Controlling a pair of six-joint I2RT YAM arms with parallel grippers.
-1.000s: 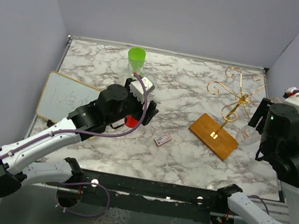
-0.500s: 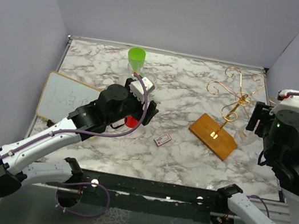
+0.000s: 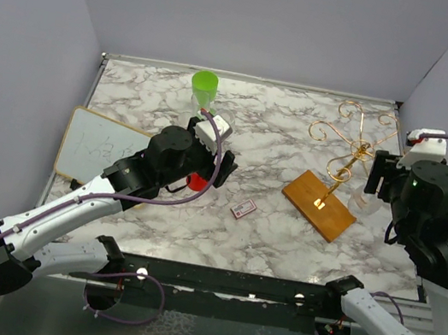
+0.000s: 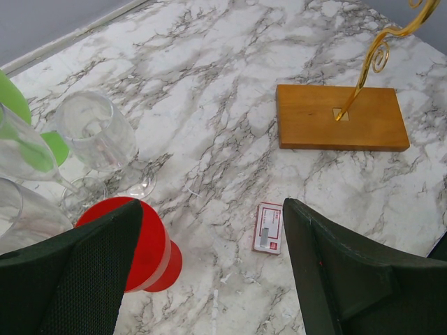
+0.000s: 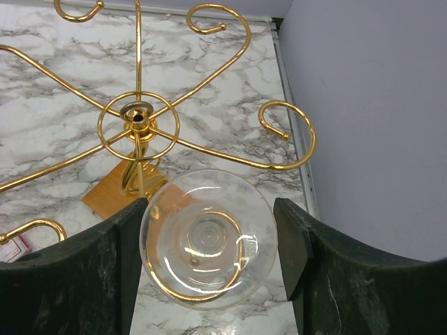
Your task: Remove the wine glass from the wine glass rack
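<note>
The marble surface (image 3: 280,143) carries everything, with a whiteboard (image 3: 93,144) lying at its left edge. The left arm (image 3: 89,196) has not moved in the last second. Its left claw (image 4: 213,209) hangs with fingers well apart and empty above a red cup (image 4: 140,241), near three clear glasses (image 4: 98,132) and a green cup (image 3: 204,88). The right arm (image 3: 437,240) has swung its wrist left toward the wine glass rack (image 3: 321,206), which stands on its wooden base at the right. The right claw (image 5: 208,209) sits over the rack's right edge. Its fingers are clamped on the round foot of the wine glass (image 5: 208,237). The glass hangs from one curled gold arm, the curl showing through the foot. A small card (image 4: 268,228) lies between the cups and the base.
</note>
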